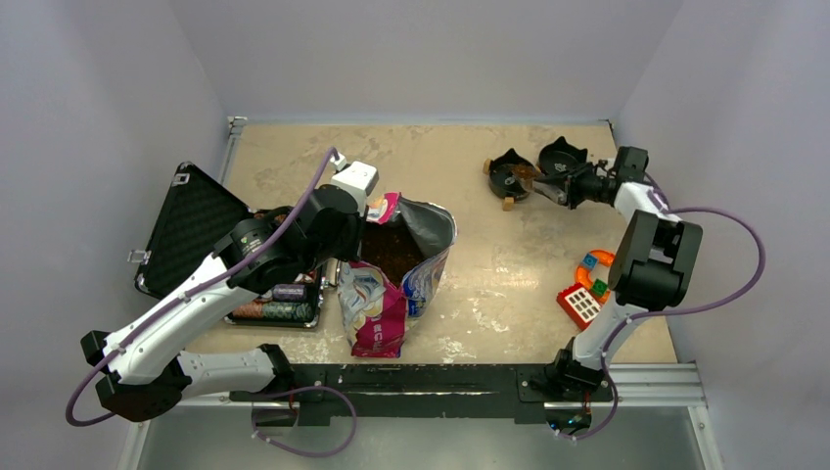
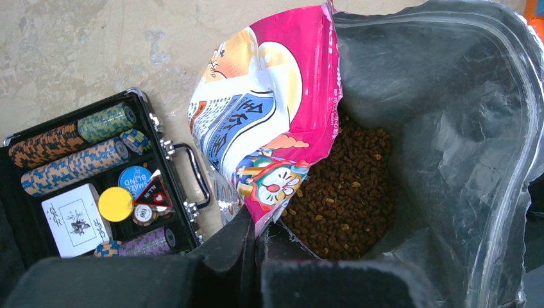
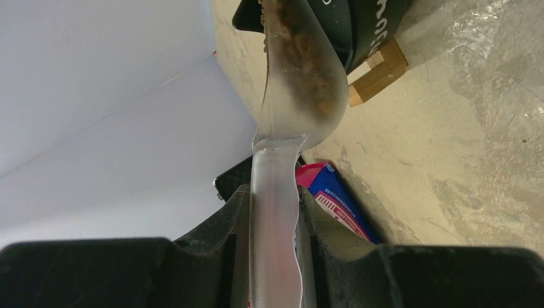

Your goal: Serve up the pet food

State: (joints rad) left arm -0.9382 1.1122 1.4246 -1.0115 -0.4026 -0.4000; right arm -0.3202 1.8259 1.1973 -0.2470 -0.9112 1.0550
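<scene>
The pink-blue-white foil bag (image 1: 377, 308) stands open at the table's middle, with brown kibble (image 1: 391, 250) inside. My left gripper (image 1: 377, 213) is shut on the bag's left rim and holds the mouth open. In the left wrist view the fingers (image 2: 224, 250) pinch the pink rim (image 2: 269, 128) beside the kibble (image 2: 346, 186). My right gripper (image 1: 550, 186) is shut on the handle of a clear plastic scoop (image 3: 274, 218). The scoop's bowl (image 3: 305, 70) holds kibble and is tilted at the rim of a black pet bowl (image 3: 365, 25). Two black bowls (image 1: 509, 176) (image 1: 563, 157) sit at the far right.
An open black case (image 1: 191, 230) of poker chips (image 2: 70, 154) and cards lies left of the bag. Coloured toy blocks (image 1: 587, 289) lie beside the right arm. Small wooden blocks (image 3: 378, 70) sit at the left bowl's edge. Walls enclose the table on three sides.
</scene>
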